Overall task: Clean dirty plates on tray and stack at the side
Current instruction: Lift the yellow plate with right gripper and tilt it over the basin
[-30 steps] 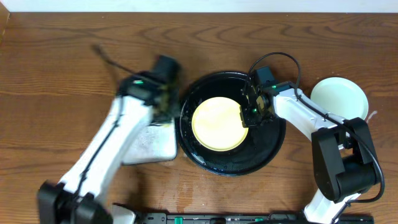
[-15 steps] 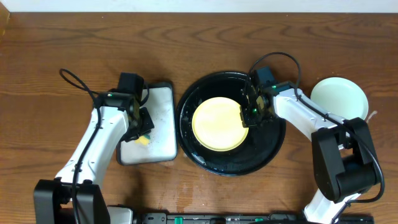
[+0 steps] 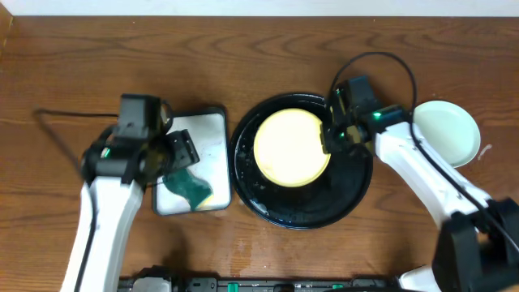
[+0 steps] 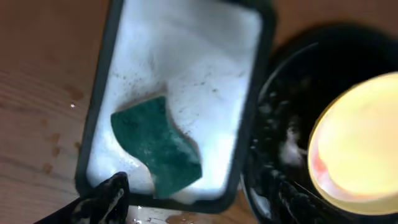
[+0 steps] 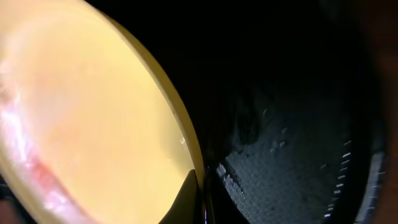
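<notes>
Overhead: sponge (image 3: 188, 188) on tray (image 3: 209, 134) (soapy); yellow plate (image 3: 290, 148) over black dish (image 3: 302, 214).

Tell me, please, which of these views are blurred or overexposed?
Overhead: sharp, except both arms, which are motion-blurred. Left wrist: soft throughout, with the yellow plate blown out by glare. Right wrist: too close, so the plate is out of focus and the black dish is nearly lost in shadow.

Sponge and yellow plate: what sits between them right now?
Only the right rim of the soapy tray and the wet left side of the black dish lie between sponge and yellow plate; the overhead view shows it.
</notes>
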Robot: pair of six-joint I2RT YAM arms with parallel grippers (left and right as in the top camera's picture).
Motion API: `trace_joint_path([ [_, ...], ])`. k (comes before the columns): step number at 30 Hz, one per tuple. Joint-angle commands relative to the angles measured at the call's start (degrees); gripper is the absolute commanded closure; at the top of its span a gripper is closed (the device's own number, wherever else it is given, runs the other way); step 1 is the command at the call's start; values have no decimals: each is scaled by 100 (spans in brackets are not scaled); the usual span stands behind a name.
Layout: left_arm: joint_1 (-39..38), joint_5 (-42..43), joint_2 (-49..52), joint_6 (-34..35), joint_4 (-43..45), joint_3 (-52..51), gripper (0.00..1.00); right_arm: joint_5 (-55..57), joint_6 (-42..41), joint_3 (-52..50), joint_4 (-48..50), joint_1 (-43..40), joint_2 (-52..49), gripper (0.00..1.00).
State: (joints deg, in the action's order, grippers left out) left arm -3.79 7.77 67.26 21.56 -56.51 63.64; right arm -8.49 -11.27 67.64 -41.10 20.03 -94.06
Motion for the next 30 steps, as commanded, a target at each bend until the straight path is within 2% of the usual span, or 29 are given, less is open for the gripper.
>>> trace_joint_path([
  [1, 35, 79, -673, -98, -42, 122, 25, 92, 63, 444, 11, 179, 214, 99],
  [4, 35, 76, -1300, -98, -42, 122, 19, 94, 59, 852, 129, 538, 212, 99],
  [8, 35, 76, -1709, -98, -39, 122, 18, 223, -188, 1060, 704, 994, 201, 99],
  [17, 35, 76, -1838, -98, -42, 120, 18, 1047, -433, 1060, 1991, 2218, -417, 99],
  [20, 35, 76, -1801, -98, -42, 120, 18, 1491, 26, 1060, 2396, 2494, -651, 99],
  [24, 35, 76, -1770, -98, -42, 120, 17, 2109, 1394, 1060, 3034, 2879, -719, 99],
  [30, 35, 76, -1753, -98, -42, 120, 18, 3075, 2455, 1062, 3571, 3333, -533, 99],
])
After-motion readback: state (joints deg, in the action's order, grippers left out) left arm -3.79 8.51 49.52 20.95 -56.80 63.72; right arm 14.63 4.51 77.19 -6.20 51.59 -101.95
